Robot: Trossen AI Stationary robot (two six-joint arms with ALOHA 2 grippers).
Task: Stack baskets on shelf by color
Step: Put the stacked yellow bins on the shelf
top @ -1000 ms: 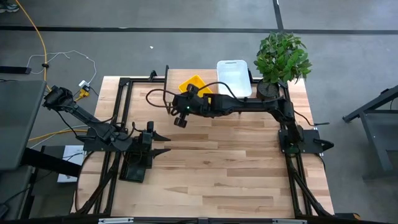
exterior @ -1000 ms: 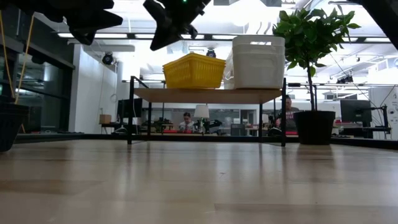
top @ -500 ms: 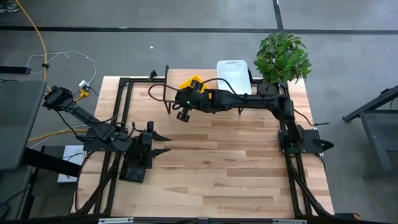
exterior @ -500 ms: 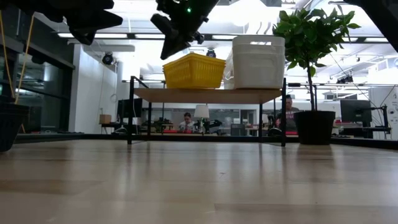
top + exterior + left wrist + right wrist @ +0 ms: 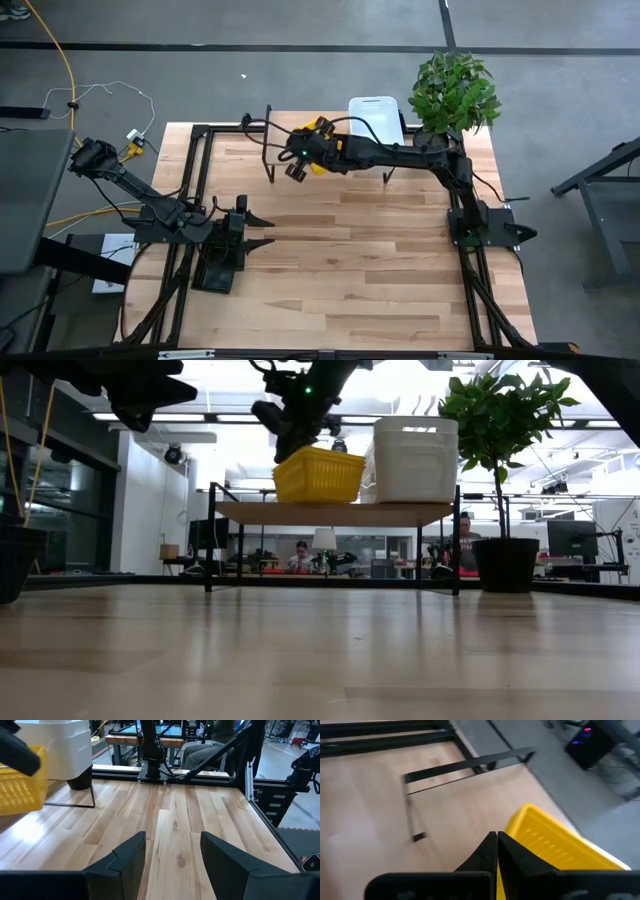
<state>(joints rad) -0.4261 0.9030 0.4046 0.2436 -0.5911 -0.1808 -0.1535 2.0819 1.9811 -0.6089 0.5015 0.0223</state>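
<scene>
Yellow basket [image 5: 318, 133] mostly hidden under right arm in high view; cut by edge in left wrist view [image 5: 20, 787] and right wrist view [image 5: 555, 847]. Shelf [image 5: 335, 512] top board partly covered in high view. White basket [image 5: 62, 747] cut at top. Seated people behind shelf too small to tell.

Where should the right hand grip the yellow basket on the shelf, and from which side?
Probably the yellow basket is best taken by its top rim on the long side facing the table's open middle, coming from above. It sits upright on the shelf with the white basket close beside it, so that side looks blocked. The right hand hangs at its other end, fingers together.
</scene>
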